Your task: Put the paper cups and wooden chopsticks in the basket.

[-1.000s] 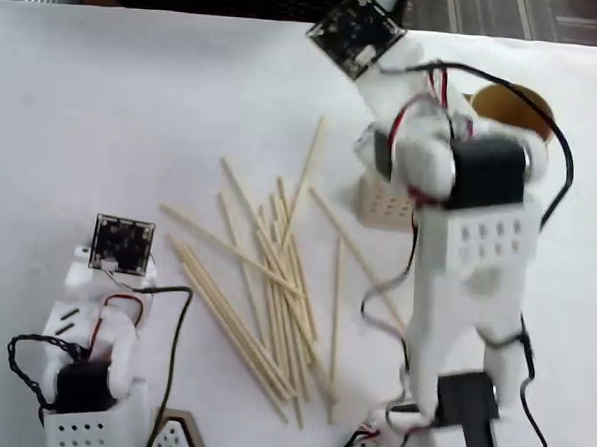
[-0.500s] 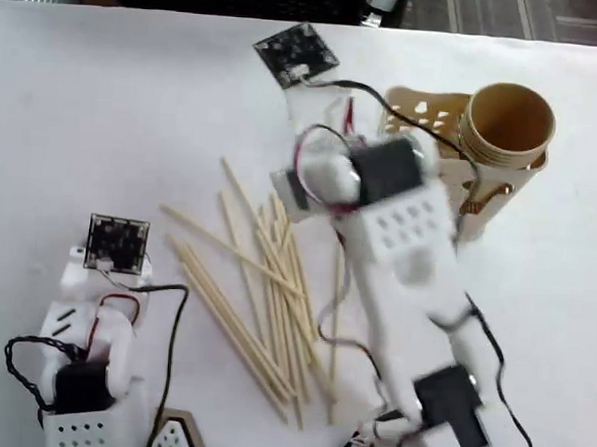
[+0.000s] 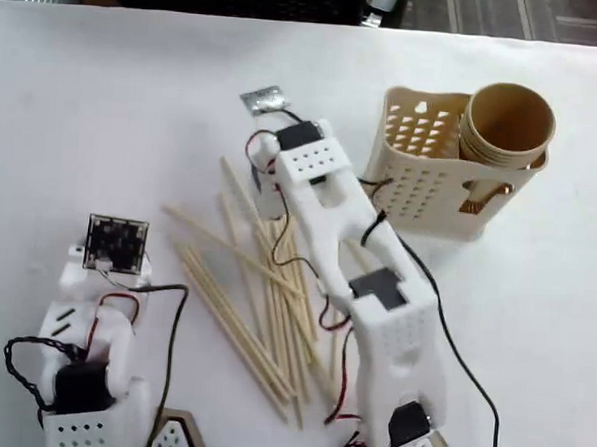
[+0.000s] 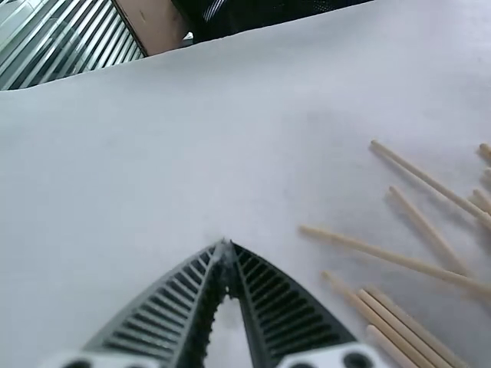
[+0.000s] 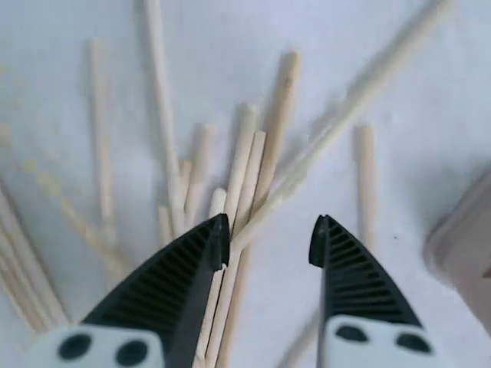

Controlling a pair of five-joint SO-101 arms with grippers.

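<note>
Several wooden chopsticks [image 3: 235,325] lie in a loose pile at the table's middle. The cream basket [image 3: 430,195] stands at the back right with a stack of paper cups [image 3: 509,122] upright in its right end. My right arm [image 3: 324,210] stretches over the pile's far end. Its gripper [image 5: 270,234] is open just above the chopsticks [image 5: 247,157], with several stick ends between and below its fingers and nothing gripped. My left gripper [image 4: 228,251] is shut and empty over bare table at the front left, with chopstick ends [image 4: 383,254] a little way off to its side.
The white table [image 3: 105,103] has free room at the left and back left. The left arm's base [image 3: 84,393] sits at the front left edge. Cables [image 3: 178,322] trail near both arm bases. A corner of the basket [image 5: 464,238] shows beside the right gripper.
The right arm has swung left from over the basket to the far end of the chopstick pile and come down low. The left arm has stayed still.
</note>
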